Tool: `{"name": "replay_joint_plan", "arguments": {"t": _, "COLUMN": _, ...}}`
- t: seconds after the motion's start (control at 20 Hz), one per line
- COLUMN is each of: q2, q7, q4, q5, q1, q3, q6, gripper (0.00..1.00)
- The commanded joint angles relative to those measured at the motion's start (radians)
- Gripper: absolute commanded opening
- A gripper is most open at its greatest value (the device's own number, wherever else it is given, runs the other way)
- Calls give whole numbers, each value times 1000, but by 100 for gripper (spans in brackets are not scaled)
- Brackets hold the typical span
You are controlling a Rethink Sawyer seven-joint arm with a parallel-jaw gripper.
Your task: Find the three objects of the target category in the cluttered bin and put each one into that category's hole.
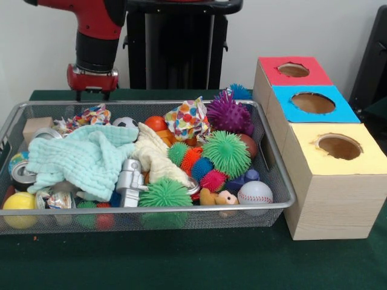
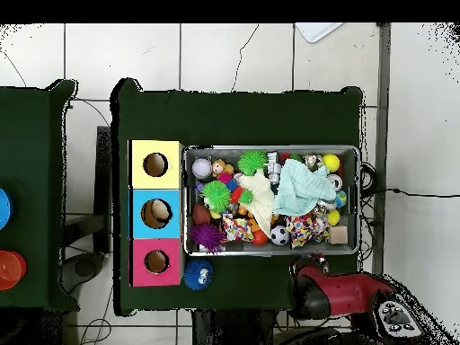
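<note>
Spiky balls (image 1: pixel 226 153) are crowding the right half of the wire bin (image 1: pixel 275 181) on the green tabletop (image 1: pixel 181 260), with a mint cloth (image 1: pixel 84 157) and cream cloth (image 1: pixel 154 158) sprawling beside them. Three-holed box (image 1: pixel 320 151) is standing just right of the bin. Gripper (image 1: pixel 92 81) is hanging behind the bin's far left corner, touching nothing; its jaws are wide open.

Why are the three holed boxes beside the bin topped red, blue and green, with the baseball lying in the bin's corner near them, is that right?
Not quite: the third box is topped yellow, not green, as the front view shows. The other two tops are red and blue, and the baseball does lie in the corner of the bin near them.
</note>
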Motion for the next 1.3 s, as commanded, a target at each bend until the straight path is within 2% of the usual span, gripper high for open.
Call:
{"name": "replay_joint_plan", "arguments": {"t": 0.05, "q2": 166, "q7": 11, "q4": -134, "q5": -34, "q1": -64, "q3": 182, "q6": 70, "gripper": 100}}
{"name": "replay_joint_plan", "arguments": {"t": 0.2, "q2": 164, "q7": 5, "q4": -137, "q5": -31, "q1": -59, "q3": 183, "q6": 89, "gripper": 100}}
{"name": "replay_joint_plan", "arguments": {"t": 0.25, "q2": 164, "q7": 2, "q4": -139, "q5": -30, "q1": -58, "q3": 183, "q6": 96, "gripper": 0}}
{"name": "replay_joint_plan", "arguments": {"t": 0.6, "q2": 150, "q7": 14, "q4": -129, "q5": -40, "q1": -45, "q3": 176, "q6": 67, "gripper": 0}}
{"name": "replay_joint_plan", "arguments": {"t": 0.75, "q2": 110, "q7": 32, "q4": -95, "q5": -28, "q1": -24, "q3": 156, "q6": 73, "gripper": 0}}
{"name": "replay_joint_plan", "arguments": {"t": 0.85, "q2": 46, "q7": 39, "q4": -42, "q5": -13, "q1": 1, "q3": 136, "q6": 96, "gripper": 0}}
{"name": "replay_joint_plan", "arguments": {"t": 1.15, "q2": -249, "q7": 50, "q4": 196, "q5": 67, "q1": 96, "q3": 94, "q6": 230, "gripper": 0}}
{"name": "replay_joint_plan", "arguments": {"t": 1.3, "q2": -348, "q7": 54, "q4": 272, "q5": 112, "q1": 129, "q3": 88, "q6": 294, "gripper": 0}}
